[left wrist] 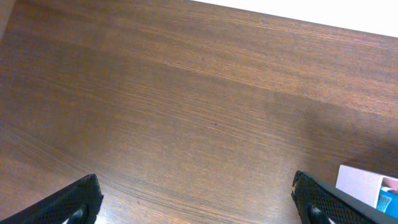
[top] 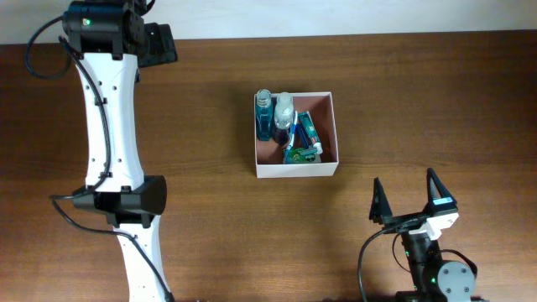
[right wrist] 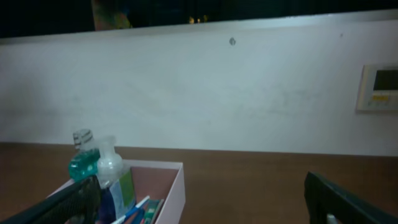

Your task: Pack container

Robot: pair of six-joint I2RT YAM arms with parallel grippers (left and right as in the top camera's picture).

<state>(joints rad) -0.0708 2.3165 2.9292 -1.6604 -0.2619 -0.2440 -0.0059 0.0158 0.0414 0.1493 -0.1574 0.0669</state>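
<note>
The container [top: 328,134], a square shallow box with white walls and a reddish-brown inside, stands mid-table. It holds a blue bottle [top: 264,115], a clear bottle [top: 284,109] and green-blue packets with a toothbrush [top: 302,141]. My right gripper [top: 406,196] is open and empty, near the front edge, below and right of the container. In the right wrist view the container [right wrist: 176,186] and bottles [right wrist: 84,163] sit at lower left. My left gripper [left wrist: 198,199] is open and empty over bare wood; the container's corner [left wrist: 357,182] shows at its right.
The left arm [top: 109,126] stretches along the table's left side from front to back. A pale wall with a wall panel [right wrist: 378,87] rises behind the table's far edge.
</note>
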